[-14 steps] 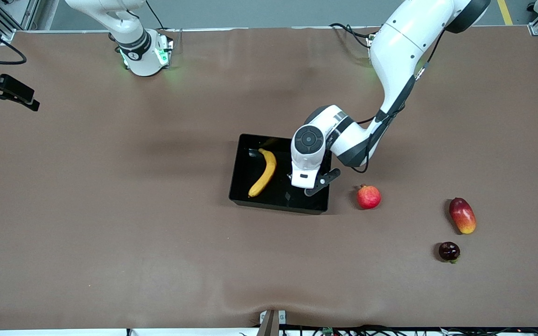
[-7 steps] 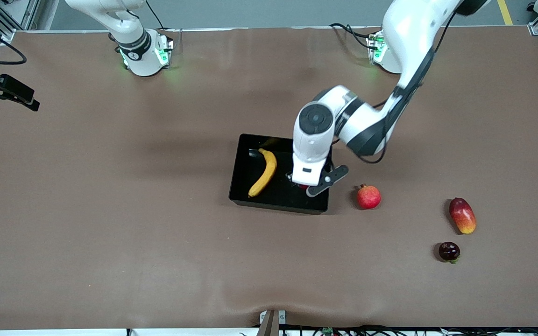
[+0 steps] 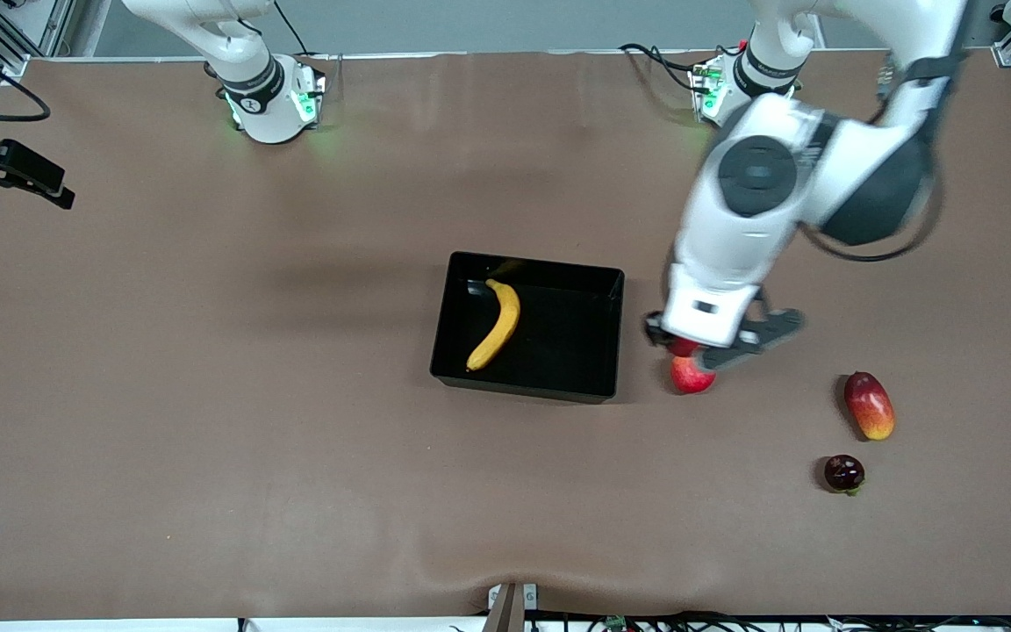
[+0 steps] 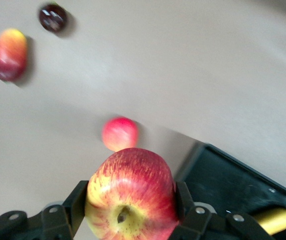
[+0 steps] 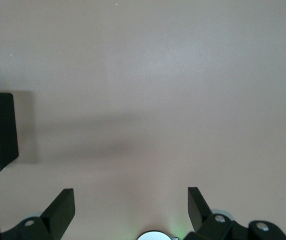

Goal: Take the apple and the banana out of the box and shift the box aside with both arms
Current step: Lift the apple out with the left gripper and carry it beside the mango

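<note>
The left gripper (image 4: 130,220), clamped on the apple (image 4: 131,194), has swung clear of the box (image 3: 530,382), leaving the banana (image 3: 495,323) inside while the open right gripper (image 5: 131,206) waits.

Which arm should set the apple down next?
Left. The left gripper already holds the apple, up over the pomegranate beside the box. The right gripper waits open near its base; the banana lies in the box.
</note>
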Controlling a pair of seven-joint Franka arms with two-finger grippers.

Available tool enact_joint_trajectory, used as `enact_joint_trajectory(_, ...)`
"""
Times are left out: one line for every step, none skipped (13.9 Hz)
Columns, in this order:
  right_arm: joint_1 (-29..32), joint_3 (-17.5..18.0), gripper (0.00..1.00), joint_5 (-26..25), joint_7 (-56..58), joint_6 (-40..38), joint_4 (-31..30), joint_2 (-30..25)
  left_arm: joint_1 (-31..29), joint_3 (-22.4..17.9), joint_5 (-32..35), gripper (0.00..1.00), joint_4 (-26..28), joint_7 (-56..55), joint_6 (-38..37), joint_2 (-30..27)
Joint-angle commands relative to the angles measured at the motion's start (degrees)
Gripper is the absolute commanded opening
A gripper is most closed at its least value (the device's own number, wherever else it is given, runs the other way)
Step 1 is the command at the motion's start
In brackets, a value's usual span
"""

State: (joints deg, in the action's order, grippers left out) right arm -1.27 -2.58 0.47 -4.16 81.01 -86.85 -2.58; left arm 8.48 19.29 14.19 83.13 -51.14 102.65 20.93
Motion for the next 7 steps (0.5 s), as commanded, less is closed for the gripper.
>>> enact_joint_trajectory(-0.31, -0.15, 1.0, 0.32, 0.12, -0.24, 0.28, -0.15, -4.68, 0.4, -1.62, 0.0, 1.24, 7.09, -2.36, -2.3)
enact_joint_trajectory(-0.22, -0.15, 1.0, 0.32, 0.12, -0.24, 0.28, -0.15, -6.44, 0.31, -1.62, 0.0, 1.59, 8.07, -2.62, -2.3)
enact_joint_trajectory(-0.31, -0.15, 1.0, 0.32, 0.12, -0.24, 0.28, -0.15, -8.55, 0.31, -1.62, 0.0, 2.81, 8.95, -2.54, -2.3)
enact_joint_trajectory(-0.31, -0.15, 1.0, 0.32, 0.21, -0.24, 0.28, -0.15, -10.39, 0.4, -1.62, 0.0, 3.61, 10.26, -2.45, -1.95)
enact_joint_trajectory(-0.31, -0.15, 1.0, 0.24, 0.29, -0.24, 0.28, -0.15, -11.46, 0.31, -1.62, 0.0, 4.31, 10.88, -2.28, -1.6)
enact_joint_trajectory(-0.31, -0.15, 1.0, 0.24, 0.3, -0.15, 0.28, -0.15, -13.21, 0.31, -1.62, 0.0, 5.45, 10.98, -1.67, -0.99)
enact_joint_trajectory(-0.31, -0.15, 1.0, 0.24, 0.3, -0.24, 0.28, 0.11, -14.7, 0.31, -1.45, 0.0, 7.11, 11.06, 0.08, -0.46)
